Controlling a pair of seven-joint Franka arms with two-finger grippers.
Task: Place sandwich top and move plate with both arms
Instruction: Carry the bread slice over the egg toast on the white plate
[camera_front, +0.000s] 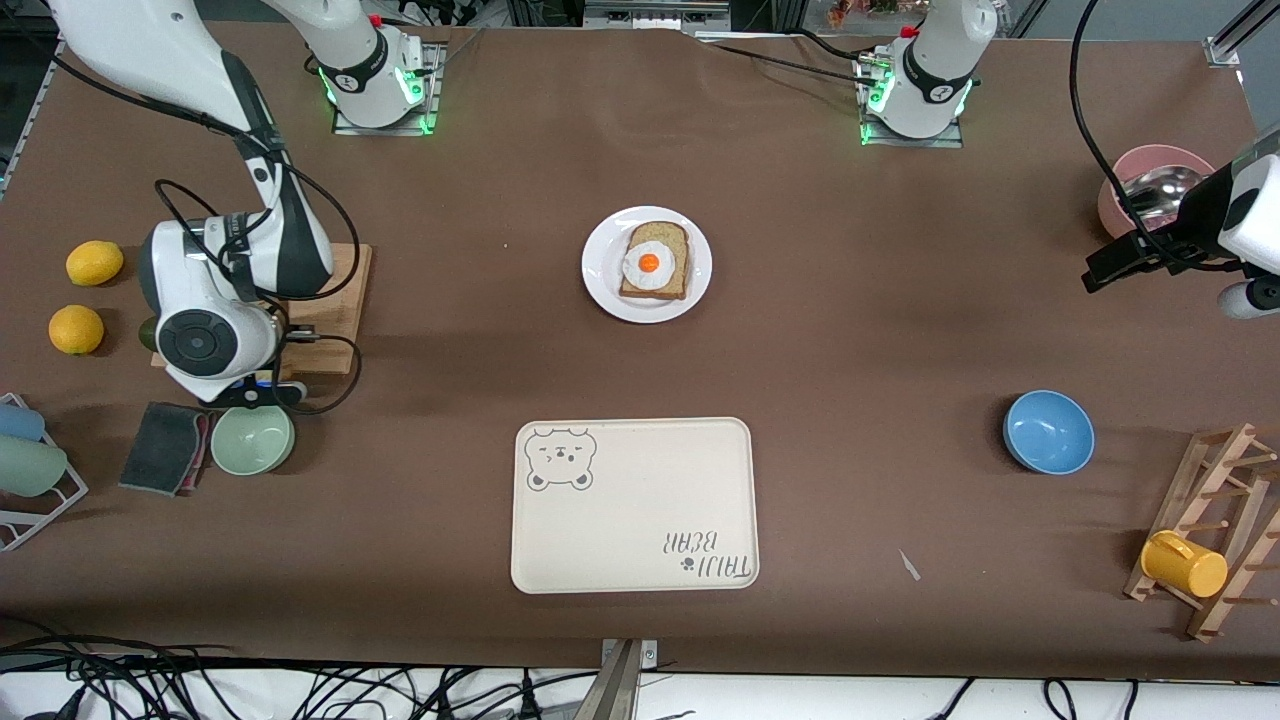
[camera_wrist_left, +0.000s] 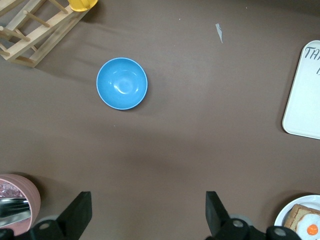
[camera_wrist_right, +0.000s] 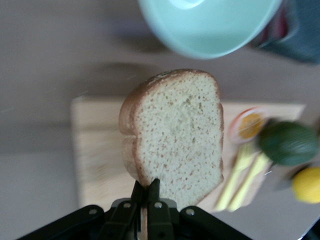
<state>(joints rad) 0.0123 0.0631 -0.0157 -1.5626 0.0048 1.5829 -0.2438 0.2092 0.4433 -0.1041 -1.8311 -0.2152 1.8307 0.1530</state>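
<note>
A brown matte table covering (camera_front: 800, 330) fills nearly everything, evenly lit from above with soft shadows, while a pale floor strip strewn with black cables (camera_front: 150, 690) runs along the edge nearest the front camera.

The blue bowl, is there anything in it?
Empty. The blue bowl shows only its bare, shiny inside from above, with nothing lying in it.

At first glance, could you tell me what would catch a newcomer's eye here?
The egg-topped slice on the plate at the table's middle stands out, with the tray nearer the camera. The right gripper is shut on the plain bread above the cutting board. The left gripper, open, waits over bare table.
</note>
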